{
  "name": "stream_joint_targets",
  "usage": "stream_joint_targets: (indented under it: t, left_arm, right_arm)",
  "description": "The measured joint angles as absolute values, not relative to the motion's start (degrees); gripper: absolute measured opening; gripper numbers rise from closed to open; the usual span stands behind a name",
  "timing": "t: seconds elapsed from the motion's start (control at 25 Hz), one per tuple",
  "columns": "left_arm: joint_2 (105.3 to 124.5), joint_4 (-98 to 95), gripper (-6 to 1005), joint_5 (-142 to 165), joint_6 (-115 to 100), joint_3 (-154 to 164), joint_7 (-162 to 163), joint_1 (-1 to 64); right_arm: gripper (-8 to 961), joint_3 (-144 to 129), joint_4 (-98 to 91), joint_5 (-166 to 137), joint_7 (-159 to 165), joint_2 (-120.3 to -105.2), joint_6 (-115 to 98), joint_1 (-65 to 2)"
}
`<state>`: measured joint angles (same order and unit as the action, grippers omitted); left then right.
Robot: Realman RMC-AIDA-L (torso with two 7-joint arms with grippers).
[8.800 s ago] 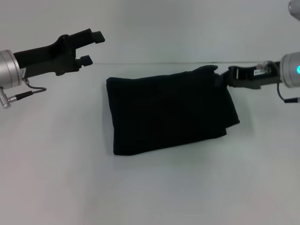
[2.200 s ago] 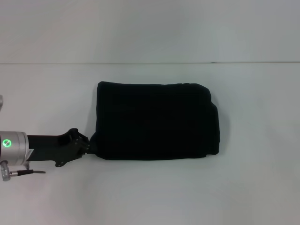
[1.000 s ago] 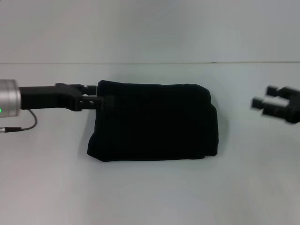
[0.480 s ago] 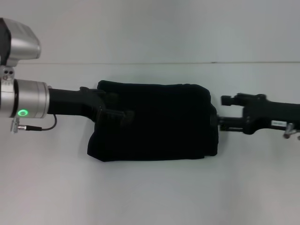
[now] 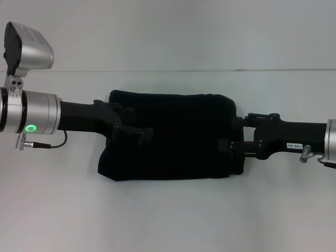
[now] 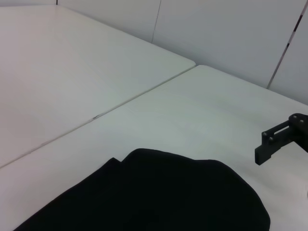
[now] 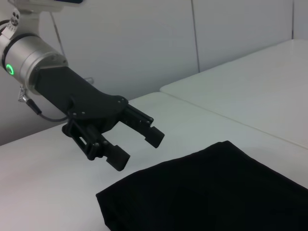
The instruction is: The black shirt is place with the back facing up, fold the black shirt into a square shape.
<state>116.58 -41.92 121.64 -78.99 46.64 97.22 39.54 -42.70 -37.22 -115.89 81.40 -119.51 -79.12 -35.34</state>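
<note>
I see a white counter [image 5: 168, 220] spread before me, bare along its near edge. Just past that bare strip lies the black shirt [image 5: 176, 137], folded into a thick, roughly rectangular bundle, wider than it is deep, resting flat at about the middle of the counter. No lettering shows on the fabric that faces up.

My left pincer [image 5: 137, 134] reaches in from the left, level with the middle of the bundle, above its left end. In the right wrist view this same pincer [image 7: 136, 140] hangs a little above the shirt's edge [image 7: 211, 192] with its two fingers spread apart and nothing between them; it is not touching the cloth there.

My right pincer [image 5: 231, 137] reaches in from the right at about the same depth, over the bundle's right end. One finger lies nearer me and one farther away, with a gap between them, so it stands open. I cannot tell from the head view whether its fingertips touch the fabric. The left wrist view shows part of this pincer [image 6: 281, 139] off beyond the shirt's rounded end [image 6: 159, 197], raised above the counter surface.

The two arms face each other across the shirt, the silver left wrist with a green light on one side, the black right forearm on the other.

Farther back, a thin seam [image 5: 173, 70] runs across the counter, with plain white surface beyond it.
</note>
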Motion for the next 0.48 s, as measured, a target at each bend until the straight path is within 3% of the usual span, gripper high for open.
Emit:
stream_joint_targets:
  t: [0.48]
  left_arm:
    - [116.74,-42.03,888,121.82,-79.43,46.67,97.26,39.08]
  right_arm:
    - [818,-42.75,-37.13,-115.68,81.51,-119.54,-78.17,-35.15]
